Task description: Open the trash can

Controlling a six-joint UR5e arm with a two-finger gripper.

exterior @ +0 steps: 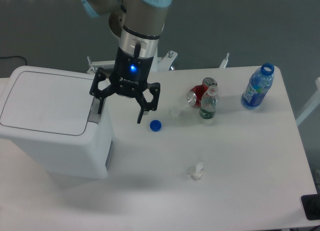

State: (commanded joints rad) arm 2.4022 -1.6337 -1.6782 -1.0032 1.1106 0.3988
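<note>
You are looking down at a white surface (pixel 235 181) set against a dark grey floor. At its left end stands the trash can (pixel 50 121), a big boxy white bin with its flat lid down and a grey latch (pixel 95 110) on the right edge of the lid. Scattered to the right you have a blue bottle cap (pixel 155 125), a small clear cup (pixel 174 112), a red can (pixel 198 94) lying on its side, a small bottle (pixel 208 105) with a green label just in front of the can, a blue bottle (pixel 258 87) with its cap on near the far right corner, and a crumpled scrap of paper (pixel 196 171) nearer the front.

Your pincer (pixel 120 112) hangs spread wide and released, holding nothing. One finger (pixel 99 104) sits right over the grey latch; you cannot tell whether it touches. The other finger (pixel 141 113) points down near the blue cap, apart from it.
</note>
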